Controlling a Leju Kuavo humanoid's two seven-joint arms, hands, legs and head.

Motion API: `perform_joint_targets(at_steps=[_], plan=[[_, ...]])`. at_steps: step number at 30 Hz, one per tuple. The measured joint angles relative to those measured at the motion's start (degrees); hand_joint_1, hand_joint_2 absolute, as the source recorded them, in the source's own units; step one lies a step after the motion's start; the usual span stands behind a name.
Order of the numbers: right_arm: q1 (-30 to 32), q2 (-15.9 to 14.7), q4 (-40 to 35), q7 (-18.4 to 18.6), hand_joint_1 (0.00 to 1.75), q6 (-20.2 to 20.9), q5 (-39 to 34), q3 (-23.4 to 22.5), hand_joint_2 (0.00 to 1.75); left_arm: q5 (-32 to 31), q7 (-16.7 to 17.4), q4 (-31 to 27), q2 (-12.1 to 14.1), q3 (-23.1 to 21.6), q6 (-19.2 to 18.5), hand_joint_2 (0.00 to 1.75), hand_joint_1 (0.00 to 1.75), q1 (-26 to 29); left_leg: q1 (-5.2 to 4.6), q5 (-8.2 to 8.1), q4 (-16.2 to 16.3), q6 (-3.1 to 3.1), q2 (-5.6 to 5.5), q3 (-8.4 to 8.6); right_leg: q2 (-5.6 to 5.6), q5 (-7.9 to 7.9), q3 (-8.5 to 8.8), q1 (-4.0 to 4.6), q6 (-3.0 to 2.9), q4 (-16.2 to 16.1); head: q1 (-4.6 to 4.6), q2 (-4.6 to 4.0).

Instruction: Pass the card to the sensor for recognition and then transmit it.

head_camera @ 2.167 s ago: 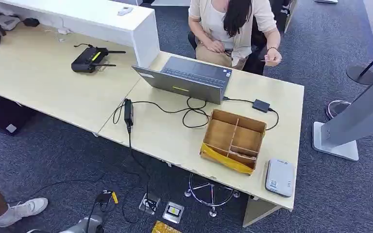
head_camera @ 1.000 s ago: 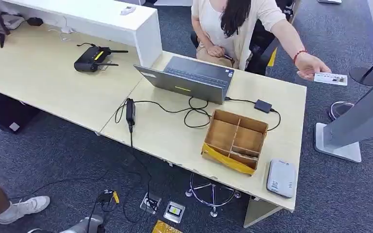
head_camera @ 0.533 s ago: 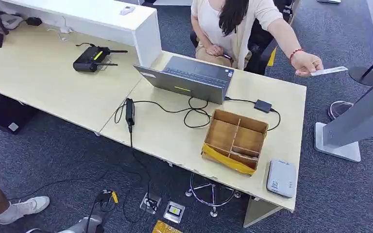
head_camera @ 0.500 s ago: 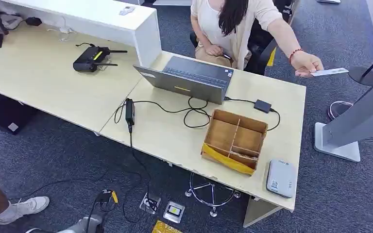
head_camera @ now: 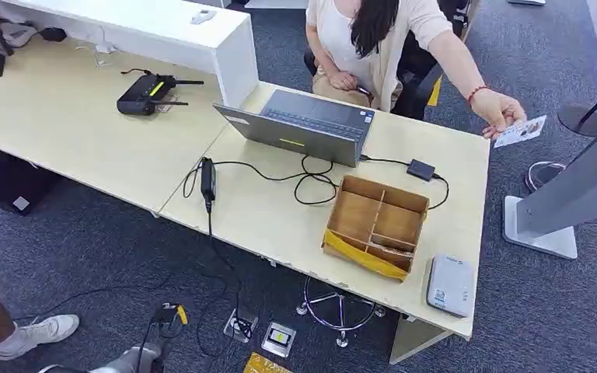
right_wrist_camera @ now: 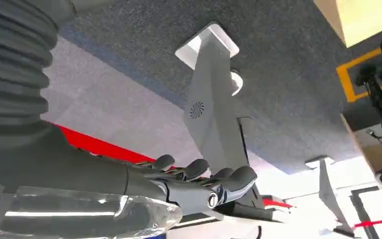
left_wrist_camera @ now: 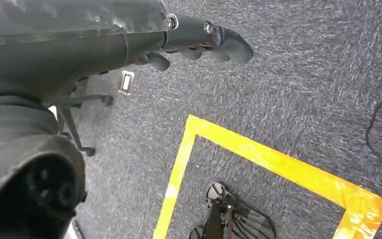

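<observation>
Just one card [head_camera: 520, 130], person-held.

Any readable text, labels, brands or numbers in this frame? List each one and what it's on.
None can be read.
Card in the person's hand: print blurred.
Grey sensor box on the desk: label too small.
Laptop: stickers illegible.
Grey stand: a swirl logo, no letters.

No text or number can be read anywhere. The card [head_camera: 520, 131], at two o'clock in the head view, carries print too small to make out. The grey stand [right_wrist_camera: 210, 115] bears a round swirl emblem, no words.
</observation>
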Motion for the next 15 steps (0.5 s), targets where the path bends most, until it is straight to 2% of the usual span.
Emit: perform_joint_targets(at_steps=[4, 15], plan=[[0.9, 0.35, 0.0, 0.0, 0.0, -0.66, 0.18, 1.18, 1.75, 0.0, 0.09, 0.0, 0.04, -0.04, 0.0, 0.0, 0.0, 0.0, 0.0, 0.0, 0.0, 0.0, 0.0, 0.0, 0.0, 0.0, 0.0, 0.0, 0.0, 0.0, -0.02, 0.0], [3.59, 2.53, 0.0, -0.04, 0.0, -5.94, 0.59, 3.91, 1.75, -0.26, 0.42, 0.0, 0.07, -0.09, 0.0, 0.0, 0.0, -0.01, 0.01, 0.0, 0.0, 0.0, 0.0, 0.01, 0.02, 0.0, 0.0, 0.01, 0.0, 0.01, -0.02, 0.0]])
